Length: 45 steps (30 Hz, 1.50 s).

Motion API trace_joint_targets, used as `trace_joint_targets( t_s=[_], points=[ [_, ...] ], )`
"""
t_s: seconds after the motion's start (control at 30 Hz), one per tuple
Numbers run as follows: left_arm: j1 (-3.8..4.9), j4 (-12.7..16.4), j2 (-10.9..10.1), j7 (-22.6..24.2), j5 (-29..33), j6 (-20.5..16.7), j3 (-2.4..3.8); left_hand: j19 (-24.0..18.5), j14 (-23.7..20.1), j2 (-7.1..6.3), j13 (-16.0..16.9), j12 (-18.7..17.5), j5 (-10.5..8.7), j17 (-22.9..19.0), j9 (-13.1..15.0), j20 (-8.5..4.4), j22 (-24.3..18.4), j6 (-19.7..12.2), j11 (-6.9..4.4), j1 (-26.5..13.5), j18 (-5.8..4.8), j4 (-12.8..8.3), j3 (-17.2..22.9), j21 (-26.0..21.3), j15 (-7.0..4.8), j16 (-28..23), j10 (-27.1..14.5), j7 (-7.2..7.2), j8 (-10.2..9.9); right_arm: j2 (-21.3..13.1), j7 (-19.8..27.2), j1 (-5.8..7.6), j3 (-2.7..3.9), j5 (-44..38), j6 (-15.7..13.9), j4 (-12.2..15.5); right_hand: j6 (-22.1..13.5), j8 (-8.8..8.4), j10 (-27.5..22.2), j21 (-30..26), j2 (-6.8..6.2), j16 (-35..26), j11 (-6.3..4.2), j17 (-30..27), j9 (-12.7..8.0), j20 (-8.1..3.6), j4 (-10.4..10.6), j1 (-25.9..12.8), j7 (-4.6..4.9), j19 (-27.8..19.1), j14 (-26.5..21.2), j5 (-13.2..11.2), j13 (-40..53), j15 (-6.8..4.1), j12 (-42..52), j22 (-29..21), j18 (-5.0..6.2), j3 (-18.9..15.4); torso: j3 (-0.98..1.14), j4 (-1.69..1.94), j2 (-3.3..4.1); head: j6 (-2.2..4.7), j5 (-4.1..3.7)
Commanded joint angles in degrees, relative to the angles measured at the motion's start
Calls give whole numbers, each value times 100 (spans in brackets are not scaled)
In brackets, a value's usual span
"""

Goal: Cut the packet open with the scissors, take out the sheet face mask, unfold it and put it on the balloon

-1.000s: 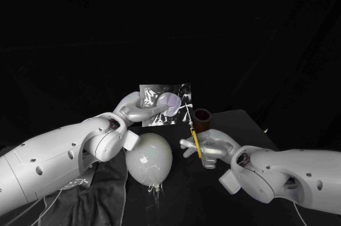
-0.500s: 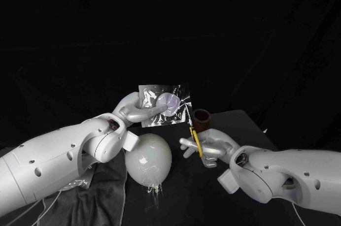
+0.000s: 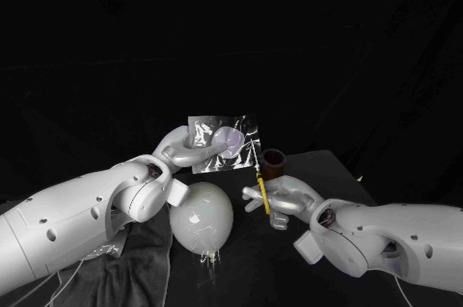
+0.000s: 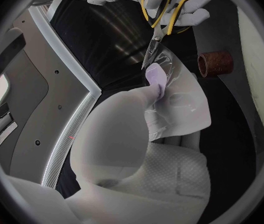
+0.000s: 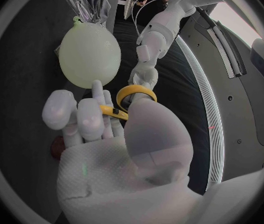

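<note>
two hands work close together above the black table (image 3: 328, 161). the left hand (image 3: 176, 148) pinches the packet (image 3: 225, 142) by its near side and holds it up flat, facing the head camera, with the other fingers curled behind it. the right hand (image 3: 286, 201) grips the scissors (image 3: 262, 185), fingers through the yellow loops. in the head view the scissors read as a thin yellow line, their long axis near upright, handles low in the hand and tips pointing up at the middle of the packet's right edge. the left wrist view turns that line into detail: both yellow-and-black loops, the steel blades almost together, and their tips touching the packet's clear edge just beside a left fingertip. the packet is clear and crinkled with a pale round patch on it; whatever is printed there cannot be read. a brown cylinder (image 3: 274, 161) stands on the table just behind the right hand. the balloon (image 3: 203, 215), pale and egg-shaped, lies below the packet between the two arms, its long axis running away from the robot and its knot at the near end. the right wrist view shows the knot and the balloon's full outline beyond the right fingers.
</note>
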Motion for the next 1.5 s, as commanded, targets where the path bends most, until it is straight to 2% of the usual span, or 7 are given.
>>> trace_joint_targets(
  t_s=[0.03,0.07,0.23,0.9,1.23,1.37,1.5],
  points=[
    [-3,20,8,163,-75,-56,1,-42,-2,63,-2,23,17,6,625,-3,-5,27,-10,-9,118,-10,26,-9,-38,-36,38,3,13,10,45,2,11,-9,37,14,-157,-81,-211,-234,-215,-129,59,-203,-6,89,25,-92,88,-155,-146,-27,-108,76,1,320,157,188,0,-1,-1,1,-2],
    [-3,18,7,176,-101,-64,1,-42,-2,63,-2,23,17,6,625,-3,-5,27,-10,-9,118,-10,26,-9,-38,-36,38,3,13,10,40,2,11,-9,35,16,-197,-102,-272,-281,-313,-137,88,-230,-1,124,32,-155,103,-185,-175,-39,-153,86,-12,295,177,306,0,-1,-2,1,-5],
    [-6,-34,9,288,-416,-110,-1,-44,0,60,-2,22,17,10,630,-2,-6,27,-11,-16,119,-21,33,-9,-39,-38,39,3,15,1,31,1,11,-5,15,36,-217,-108,-301,-317,-393,-127,105,-248,14,161,31,-223,112,-207,-191,-25,-204,96,1,270,196,469,-1,-5,-4,3,-12],
    [-31,24,40,384,-800,-97,-65,-45,1,54,-2,22,17,12,634,-3,-6,29,-12,-18,120,-35,38,-8,-41,-39,40,2,17,114,145,11,74,167,-111,-7,-166,-74,-236,-174,-338,-15,89,-144,50,174,19,-237,93,-113,-123,-26,-254,86,35,311,179,604,2,7,1,79,-53],
    [-41,56,30,389,-727,-114,-69,-45,1,54,-2,22,17,12,634,-3,-6,29,-12,-18,120,-35,38,-8,-41,-39,40,2,17,166,243,11,96,305,-228,-52,176,116,247,299,-84,272,-73,192,150,89,-24,-45,-64,184,103,-29,-224,-33,246,482,99,581,3,-2,-1,84,-78],
    [-44,59,26,395,-697,-133,-70,-45,1,54,-2,22,17,12,634,-3,-6,29,-12,-18,120,-35,38,-8,-41,-39,40,2,17,174,250,11,98,322,-233,-56,648,358,904,758,214,494,-291,491,252,-53,-29,154,-303,463,299,-24,-76,-216,543,661,9,597,5,-3,-3,87,-86],
    [-47,62,24,406,-673,-162,-70,-45,1,54,-2,22,17,12,634,-3,-6,29,-12,-18,120,-35,38,-8,-41,-39,40,2,17,177,237,11,98,314,-222,-60,891,446,1218,1002,412,644,-440,732,303,-221,-25,340,-443,611,444,-30,44,-361,606,762,-45,443,2,-6,-1,87,-94]
  ],
)
